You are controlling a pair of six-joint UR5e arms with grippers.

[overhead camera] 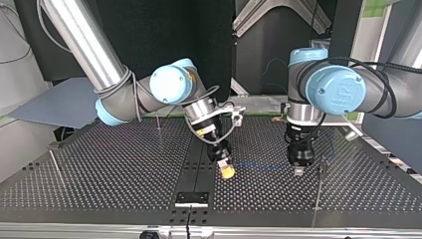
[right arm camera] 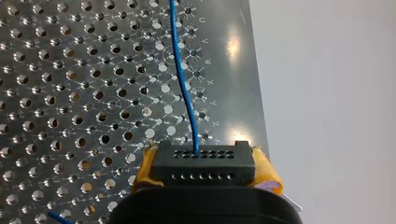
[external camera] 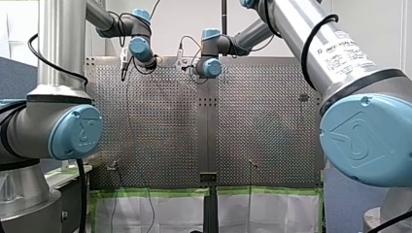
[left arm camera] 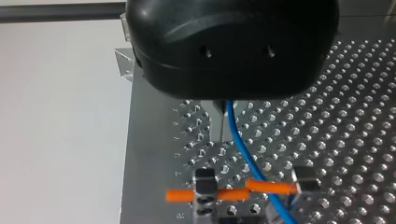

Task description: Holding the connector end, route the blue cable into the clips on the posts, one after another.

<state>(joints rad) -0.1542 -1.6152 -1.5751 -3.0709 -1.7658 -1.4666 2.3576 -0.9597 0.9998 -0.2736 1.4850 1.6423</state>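
the cable [overhead camera: 259, 165] lies between the connector [right arm camera: 203, 163], at the top view's left, and a post [overhead camera: 319, 184] at its right.

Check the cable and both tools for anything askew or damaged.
Nothing stands out. The connector sits square between my right tool's yellow pads, and the blue cable runs unkinked from it across the table to my left tool, which pinches it.

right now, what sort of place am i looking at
Most likely a robotics lab or test cell: my left arm and my right arm, both industrial, reach over a perforated metal table fitted with thin posts, and a blue cable runs from a black connector.
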